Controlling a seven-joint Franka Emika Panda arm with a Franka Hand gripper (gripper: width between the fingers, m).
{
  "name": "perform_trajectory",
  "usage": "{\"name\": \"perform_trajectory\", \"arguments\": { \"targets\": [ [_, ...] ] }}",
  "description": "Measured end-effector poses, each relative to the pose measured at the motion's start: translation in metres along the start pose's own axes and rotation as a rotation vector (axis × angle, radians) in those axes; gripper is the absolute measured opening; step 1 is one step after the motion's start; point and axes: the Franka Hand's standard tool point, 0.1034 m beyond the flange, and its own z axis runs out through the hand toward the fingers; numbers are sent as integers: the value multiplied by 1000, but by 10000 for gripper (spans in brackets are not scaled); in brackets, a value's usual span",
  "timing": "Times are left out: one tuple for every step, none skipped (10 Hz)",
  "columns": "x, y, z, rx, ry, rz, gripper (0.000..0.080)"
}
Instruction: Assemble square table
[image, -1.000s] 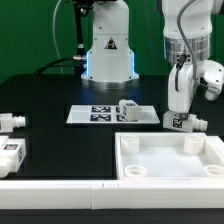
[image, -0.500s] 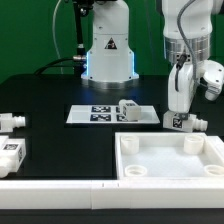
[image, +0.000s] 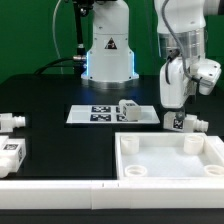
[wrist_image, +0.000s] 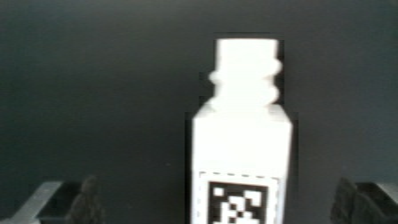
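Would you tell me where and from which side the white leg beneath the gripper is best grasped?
Probably the square tagged body of the leg, not its narrow knobbed tip. It lies flat on the black surface, and its two long flat sides face the open gripper's fingers, so come straight down from above and close across them.

Glossy white rounded arm (image: 180, 75) with grey joint bands, its base (image: 108, 64) bearing a black triangle.
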Motion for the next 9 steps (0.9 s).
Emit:
{"name": "perform_trajectory", "arguments": {
  "targets": [
    [0, 2, 3, -7, 5, -4, 648],
    [0, 4, 5, -17, 8, -6, 648],
    [3, 4, 10, -23, 17, -7, 648],
    [5, 5, 16, -35, 26, -5, 648],
    [6, 4, 22, -51, 32, 0, 648],
    [5, 4, 25, -59, 35, 4, 648],
    [4, 6, 27, -76, 36, 5, 527],
    [4, 6, 27, -78, 36, 2, 391],
    [4, 6, 27, -78, 36, 1, 391]
  ]
}}
